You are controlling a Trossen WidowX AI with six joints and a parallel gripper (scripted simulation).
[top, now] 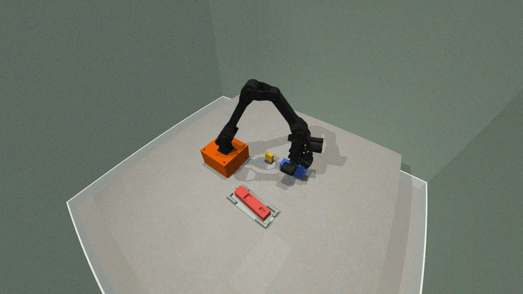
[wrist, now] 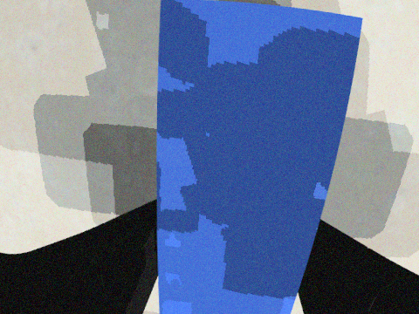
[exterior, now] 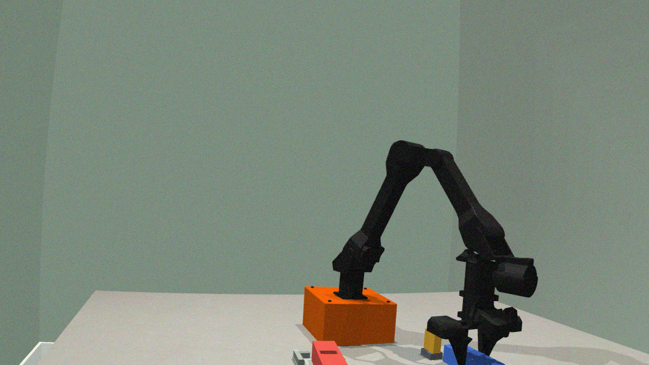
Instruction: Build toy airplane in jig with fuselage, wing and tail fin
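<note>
Crosswise, the blue wing (top: 300,171) (exterior: 471,355) (wrist: 262,153) runs between the pinching fingers of the gripper (top: 294,171) (exterior: 473,358) (wrist: 230,211), apart from the red fuselage (top: 252,202) (exterior: 326,352).

This looks like a robotics lab or test cell: the gripper's jaws (top: 294,171) (exterior: 474,358) are low over a broad, pale tabletop (top: 175,219) (exterior: 181,322) (wrist: 26,205), with grey-green walls (top: 329,54) (exterior: 226,136) rising behind them. To the left of the jaws in the top and exterior views, a black robot arm (top: 285,105) (exterior: 383,211) stands on an orange mounting block (top: 215,162) (exterior: 358,324), and below left of them in the top view lies a pale assembly jig (top: 248,213) (exterior: 297,357).
</note>
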